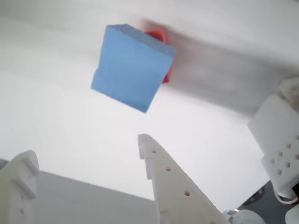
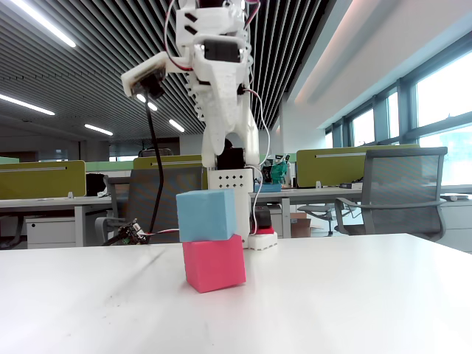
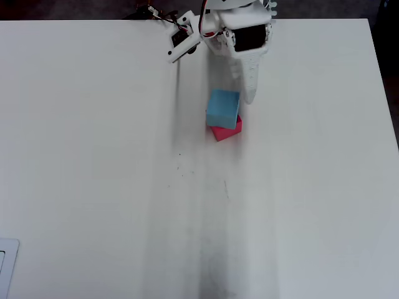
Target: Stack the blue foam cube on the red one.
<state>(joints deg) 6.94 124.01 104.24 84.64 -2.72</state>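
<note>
Fingers of the gripper (image 1: 88, 156) were spread wide and held nothing, lifted above the blue foam cube (image 2: 207, 214), which sat on the red one (image 2: 214, 262), mostly hidden in the wrist view.

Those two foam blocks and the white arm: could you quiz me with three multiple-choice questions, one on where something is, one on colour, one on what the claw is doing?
1. Where is the blue foam cube?
A. Beside the red one on the table
B. On top of the red one
C. Between the gripper's fingers

2. What colour is the table?
A. White
B. Black
C. Green

3. What is the gripper doing?
A. Clamped on the blue cube
B. Pressing on the red cube
C. Open, holding nothing

Answers:
1. B, the fixed view shows it resting on the red one, slightly offset.
2. A, the overhead view shows a plain white top.
3. C, the wrist view shows its fingers apart with only table between them, the blue cube just beyond their tips.
</note>
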